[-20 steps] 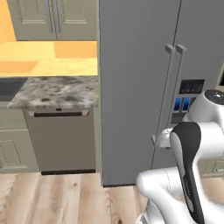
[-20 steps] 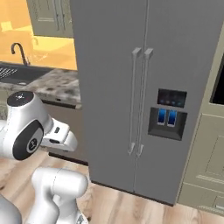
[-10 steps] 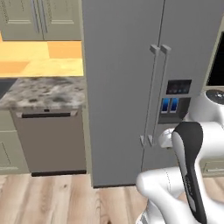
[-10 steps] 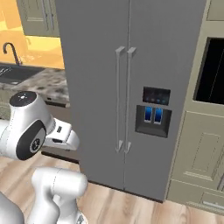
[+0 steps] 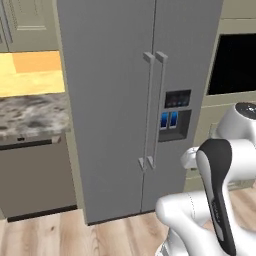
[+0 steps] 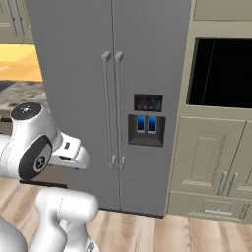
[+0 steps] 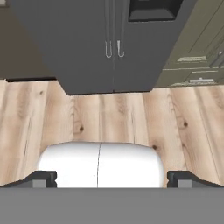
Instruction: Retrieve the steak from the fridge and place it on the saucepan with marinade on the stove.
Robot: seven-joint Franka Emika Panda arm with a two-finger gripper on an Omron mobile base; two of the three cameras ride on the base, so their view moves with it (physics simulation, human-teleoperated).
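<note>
The fridge [image 5: 135, 105] stands shut in front of the robot, both grey doors closed, and its two long bar handles [image 6: 112, 108] meet at the centre seam. That seam is the landmark here. To its right on the right-hand door sits the dispenser panel [image 6: 147, 120], and further right, past the fridge's edge, is the black-windowed wall oven [image 6: 224, 74] with cream cabinet doors [image 6: 206, 157] below it. To the left of the fridge a speckled stone counter [image 5: 27, 112] runs above a dark dishwasher front [image 5: 35, 175].

The steak cannot be seen; judging from the task, it lies somewhere behind those closed doors, so nothing can be fetched until one of them is swung open. The saucepan and stove are not in these views either.

The arm is tucked low and folded in front of the base, well apart from the fridge, a posture that looks suited to travelling rather than reaching. In the hand view the gripper [image 7: 109, 179] points down at the wooden floor [image 7: 131, 118], with the bottom of the fridge doors and the handle ends at the top of that view. Its fingertips [image 7: 43, 178] sit far apart at the two lower corners, so the gripper is spread wide and holds nothing.

The step in hand appears to be lining up with the fridge; the next move likely calls for raising the hand to one bar handle.
</note>
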